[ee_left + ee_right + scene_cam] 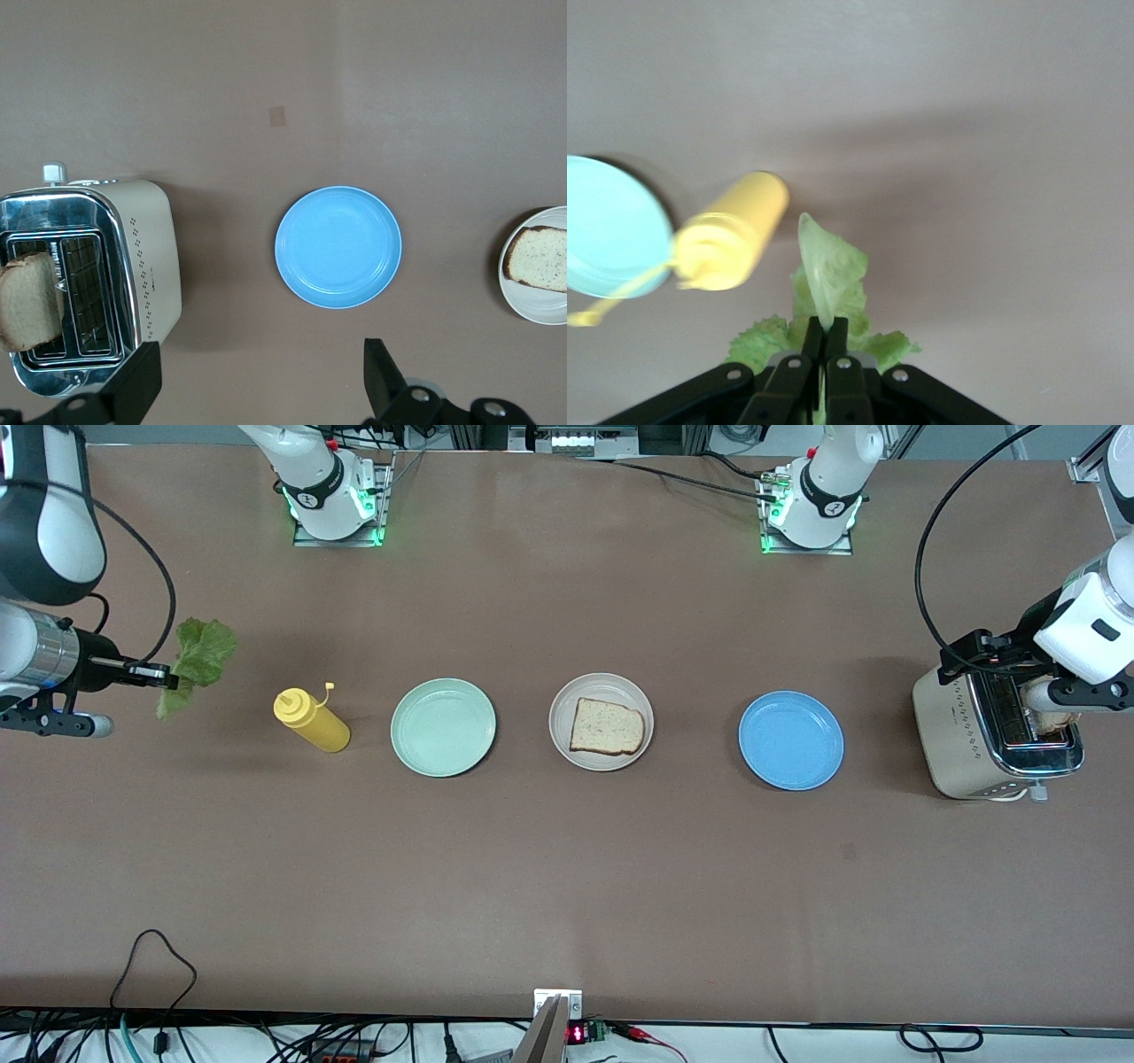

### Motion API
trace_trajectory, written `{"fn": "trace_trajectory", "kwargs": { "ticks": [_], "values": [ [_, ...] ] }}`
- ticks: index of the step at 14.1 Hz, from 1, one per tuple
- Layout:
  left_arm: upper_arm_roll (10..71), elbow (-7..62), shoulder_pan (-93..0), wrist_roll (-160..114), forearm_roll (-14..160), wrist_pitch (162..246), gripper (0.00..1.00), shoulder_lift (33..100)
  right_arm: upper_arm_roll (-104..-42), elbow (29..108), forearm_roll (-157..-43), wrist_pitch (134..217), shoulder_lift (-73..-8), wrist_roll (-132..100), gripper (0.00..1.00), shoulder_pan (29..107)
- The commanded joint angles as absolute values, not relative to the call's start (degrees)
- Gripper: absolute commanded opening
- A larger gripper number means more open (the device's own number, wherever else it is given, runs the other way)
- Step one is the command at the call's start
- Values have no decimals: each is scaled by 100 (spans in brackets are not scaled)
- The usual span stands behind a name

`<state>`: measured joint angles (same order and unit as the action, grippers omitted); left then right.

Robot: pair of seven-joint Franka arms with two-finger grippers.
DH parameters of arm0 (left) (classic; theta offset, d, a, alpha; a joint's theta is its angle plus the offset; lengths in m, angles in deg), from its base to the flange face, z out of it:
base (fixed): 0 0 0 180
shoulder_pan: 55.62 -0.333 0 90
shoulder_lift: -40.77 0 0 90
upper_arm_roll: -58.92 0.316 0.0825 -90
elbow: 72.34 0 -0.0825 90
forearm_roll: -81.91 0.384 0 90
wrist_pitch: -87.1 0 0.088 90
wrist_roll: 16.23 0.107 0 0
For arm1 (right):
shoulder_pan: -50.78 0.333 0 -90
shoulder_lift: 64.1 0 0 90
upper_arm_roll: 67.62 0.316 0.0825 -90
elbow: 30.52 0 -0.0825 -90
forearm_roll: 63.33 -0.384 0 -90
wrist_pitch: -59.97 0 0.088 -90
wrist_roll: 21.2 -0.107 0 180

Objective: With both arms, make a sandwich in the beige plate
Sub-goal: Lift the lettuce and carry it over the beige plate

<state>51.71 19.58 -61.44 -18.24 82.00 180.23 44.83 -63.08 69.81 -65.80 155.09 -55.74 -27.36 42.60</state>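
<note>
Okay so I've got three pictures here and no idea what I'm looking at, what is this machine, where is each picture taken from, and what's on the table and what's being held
These are two white robot arms at a brown table, making a sandwich. The wide picture comes from a high camera facing the robots. The other two come from cameras on each arm's wrist.

In a row on the table: a yellow squeeze bottle, a mint green plate, a beige plate with one bread slice on it, a blue plate and a toaster with a second bread slice standing in its slot.

The right hand, up in the air past the bottle, is shut on a lettuce leaf. The left hand hangs open above the toaster, holding nothing.
</note>
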Motion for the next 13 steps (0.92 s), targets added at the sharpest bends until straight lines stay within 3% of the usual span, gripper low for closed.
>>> {"fn": "trace_trajectory", "kwargs": {
  "ticks": [1,7,13],
  "values": [
    [5162,2030,-6151,-1887,8261,17974,100,4358,-6182,6704,-6781,15287,-5496,-4031,0,4733],
    [5154,1968,-6151,-1860,8261,17983,100,4350,-6173,6712,-7150,15910,-5172,-6976,0,6184],
    [5154,1951,-6151,-1825,8252,17974,100,4332,-6164,6721,-7431,17446,-4381,-9815,0,7353]
  ]
}}
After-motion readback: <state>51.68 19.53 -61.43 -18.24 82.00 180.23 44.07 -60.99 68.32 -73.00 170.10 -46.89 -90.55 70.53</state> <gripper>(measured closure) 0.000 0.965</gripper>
